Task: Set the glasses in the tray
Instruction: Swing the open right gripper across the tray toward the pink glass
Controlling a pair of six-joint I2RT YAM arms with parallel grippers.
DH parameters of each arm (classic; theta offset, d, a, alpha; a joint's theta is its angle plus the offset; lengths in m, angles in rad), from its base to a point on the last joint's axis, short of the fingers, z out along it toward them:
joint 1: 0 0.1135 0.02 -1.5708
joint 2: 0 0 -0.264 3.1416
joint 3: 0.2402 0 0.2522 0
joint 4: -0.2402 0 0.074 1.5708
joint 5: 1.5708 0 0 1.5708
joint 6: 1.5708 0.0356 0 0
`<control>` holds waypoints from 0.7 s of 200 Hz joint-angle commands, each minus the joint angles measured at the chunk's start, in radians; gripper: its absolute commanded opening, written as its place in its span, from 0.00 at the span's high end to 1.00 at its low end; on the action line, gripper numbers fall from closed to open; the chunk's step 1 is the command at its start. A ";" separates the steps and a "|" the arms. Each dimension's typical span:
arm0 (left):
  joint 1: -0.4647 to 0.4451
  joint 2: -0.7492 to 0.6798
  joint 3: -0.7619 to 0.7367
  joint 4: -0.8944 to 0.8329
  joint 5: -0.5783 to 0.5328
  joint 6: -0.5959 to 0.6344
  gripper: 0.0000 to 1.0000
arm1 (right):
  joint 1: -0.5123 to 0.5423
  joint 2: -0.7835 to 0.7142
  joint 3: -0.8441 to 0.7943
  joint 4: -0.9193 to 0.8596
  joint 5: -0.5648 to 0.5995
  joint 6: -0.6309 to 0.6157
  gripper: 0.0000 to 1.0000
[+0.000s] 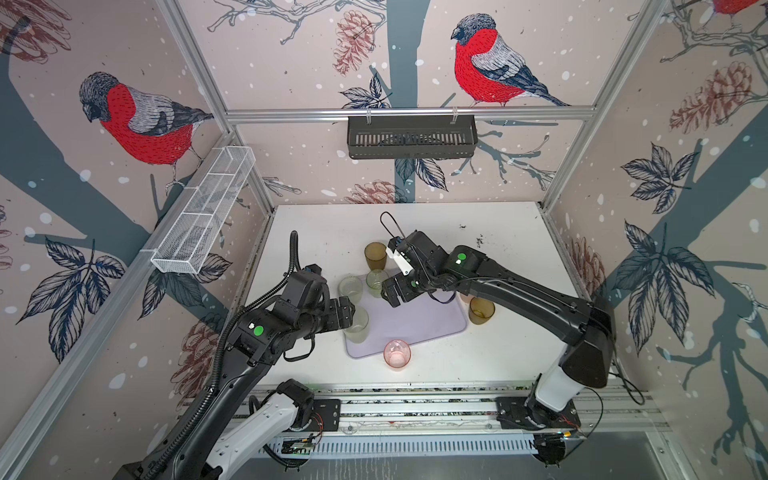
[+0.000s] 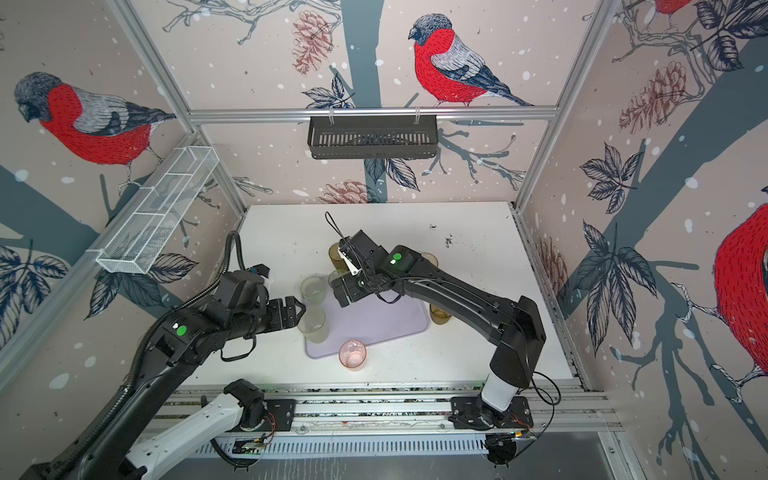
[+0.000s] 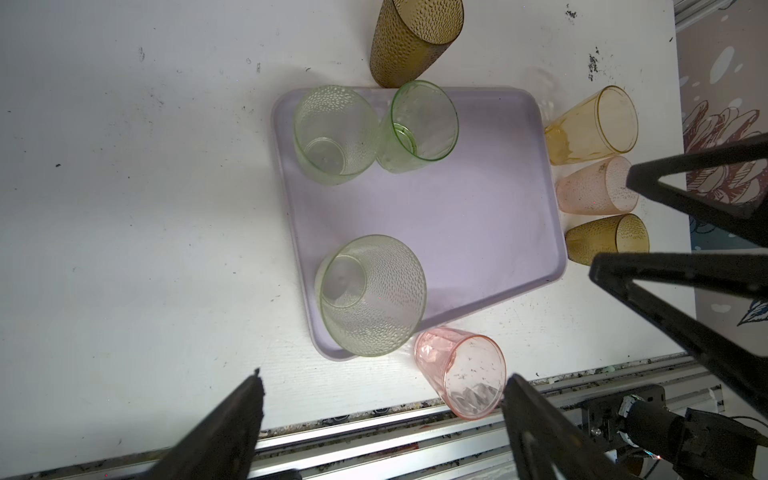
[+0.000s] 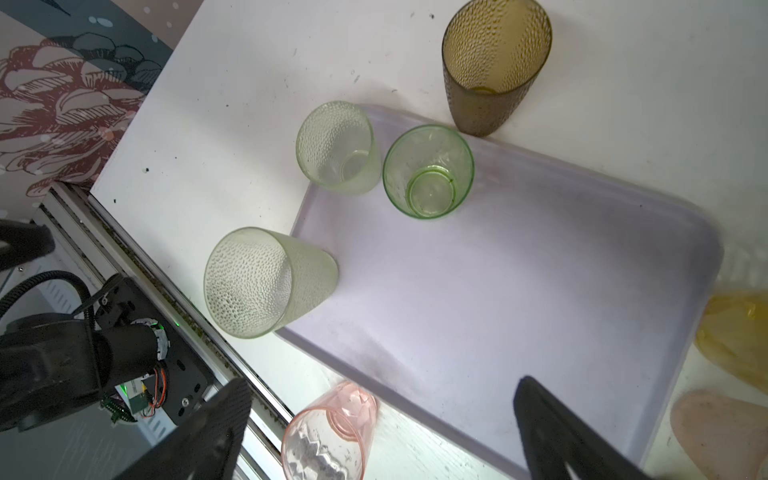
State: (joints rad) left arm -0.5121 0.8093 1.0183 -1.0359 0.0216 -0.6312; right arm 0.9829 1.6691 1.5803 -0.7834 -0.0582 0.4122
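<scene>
1. In both top views the tray (image 1: 419, 320) (image 2: 374, 324) lies mid-way across the white worktop (image 1: 498, 249). Three of the glasses stand along its left side: the near pale green glass (image 1: 356, 326) at the front-left corner, and the far pale green glass (image 1: 350, 287) and the brighter green glass (image 1: 377, 282) at the back-left. The left end effector (image 1: 347, 309) hovers just beside the near pale green glass, jaws spread and gripping nothing. The right end effector (image 1: 392, 295) hangs over the tray's back-left part, close to the brighter green glass, and is likewise released. Off the tray are the dark brown glass (image 1: 375, 255) behind it, the pink glass (image 1: 397, 354) at its front edge and the brown glass (image 1: 481, 310) at its right edge.
2. In the left wrist view the left end effector's fingers (image 3: 232, 428) stand wide apart. The near pale green glass (image 3: 372, 295) stands beyond their tips, untouched, with its base inside the tray's rim. The amber-yellow glass (image 3: 594, 124), the peach glass (image 3: 594, 187) and the brown glass (image 3: 602, 239) line up just outside one short edge.
3. In the right wrist view the right end effector's fingers (image 4: 552, 428) are apart. The tray, the pink glass, the green glasses and the dark brown glass lie beyond them. The brighter green glass (image 4: 428, 172) stands upright on the tray.
</scene>
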 commanded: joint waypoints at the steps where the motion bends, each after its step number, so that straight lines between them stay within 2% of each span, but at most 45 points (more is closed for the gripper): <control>1: -0.001 0.002 -0.005 0.001 -0.007 -0.012 0.10 | 0.007 -0.037 -0.051 0.015 -0.022 0.003 0.01; 47: 0.000 -0.028 -0.052 0.039 0.034 -0.015 0.10 | 0.010 -0.090 -0.167 0.035 -0.045 0.008 0.03; 140: -0.001 -0.069 -0.080 0.014 0.061 0.010 0.09 | 0.048 -0.067 -0.261 0.003 -0.128 -0.076 0.08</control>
State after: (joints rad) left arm -0.5121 0.7467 0.9424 -1.0153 0.0769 -0.6281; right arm 1.0134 1.5932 1.3346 -0.7620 -0.1474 0.3733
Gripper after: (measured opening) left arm 0.907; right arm 0.929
